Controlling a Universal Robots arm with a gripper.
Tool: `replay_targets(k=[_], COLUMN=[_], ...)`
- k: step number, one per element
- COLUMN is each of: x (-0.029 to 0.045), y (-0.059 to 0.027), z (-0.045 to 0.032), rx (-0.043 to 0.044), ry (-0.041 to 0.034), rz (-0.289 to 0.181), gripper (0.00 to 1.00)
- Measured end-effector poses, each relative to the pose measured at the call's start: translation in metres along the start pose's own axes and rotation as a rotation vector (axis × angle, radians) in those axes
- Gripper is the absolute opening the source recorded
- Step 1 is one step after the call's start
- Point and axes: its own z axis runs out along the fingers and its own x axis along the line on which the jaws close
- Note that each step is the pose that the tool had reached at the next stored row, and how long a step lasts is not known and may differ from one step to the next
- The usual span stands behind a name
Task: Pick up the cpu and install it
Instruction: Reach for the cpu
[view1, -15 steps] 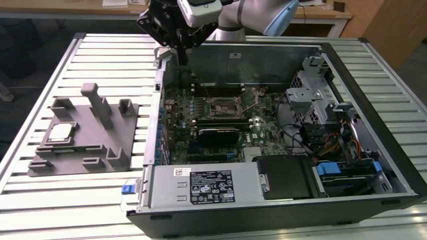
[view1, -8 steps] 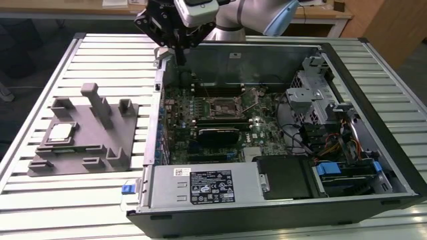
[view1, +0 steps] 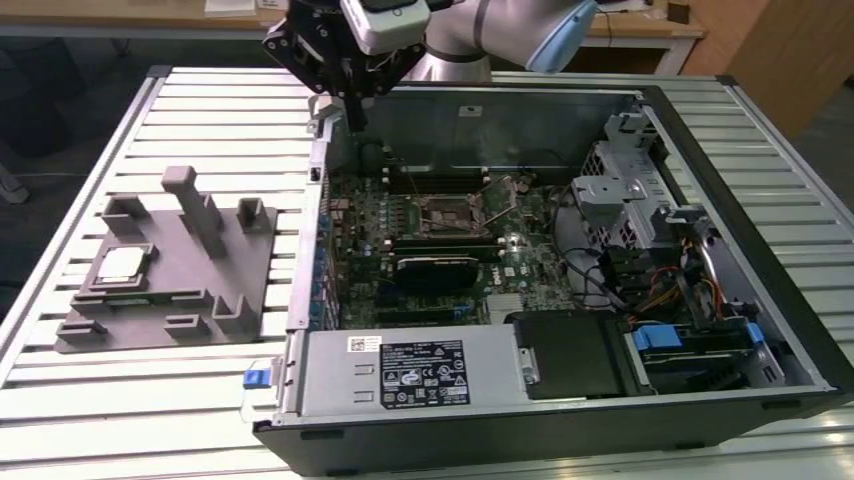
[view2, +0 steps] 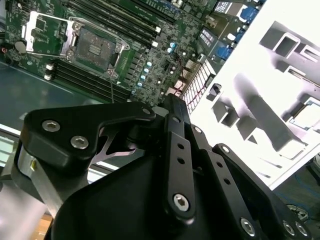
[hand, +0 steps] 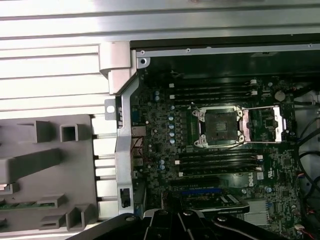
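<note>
The claw hangs above the far left corner of the open computer case, as the exterior view shows it (wide or narrow, I cannot tell). The cpu lies on the grey holder on the desk, well apart from the motherboard socket.

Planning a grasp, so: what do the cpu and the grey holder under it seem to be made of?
The cpu: silvery metal top with a dull sheen; its pale rim looks like circuit-board laminate. The grey holder: probably matte plastic, perhaps printed, since it is uniformly grey and glint-free, with blocky posts and pockets.
</note>
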Motion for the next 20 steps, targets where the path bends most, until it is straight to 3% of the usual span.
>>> replay_targets(k=[20], x=[0.0110], y=[-0.0009], z=[0.0001], rx=[0.0000], ry=[0.0000], rz=[0.000], gripper=[0.11])
